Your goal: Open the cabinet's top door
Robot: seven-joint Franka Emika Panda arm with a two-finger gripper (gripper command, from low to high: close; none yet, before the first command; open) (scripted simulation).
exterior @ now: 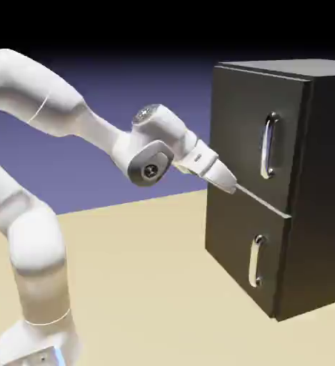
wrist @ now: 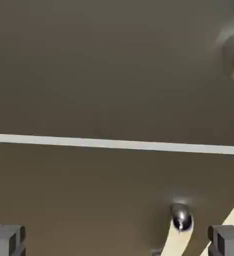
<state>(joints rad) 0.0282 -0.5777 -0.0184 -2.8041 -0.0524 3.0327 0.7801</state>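
Charcoal, the closed top door [exterior: 252,132] sits above the pale seam of the cabinet [exterior: 320,193]. Approach seems in hand: the hand [exterior: 231,189], spread and empty, should next reach the upper bar handle [exterior: 268,145].

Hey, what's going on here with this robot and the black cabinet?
The robot arm has its open gripper in front of the cabinet, near the pale line between the two doors. It holds nothing and isn't on either handle. The top door, which it is meant to open, is shut, and so is the lower one.
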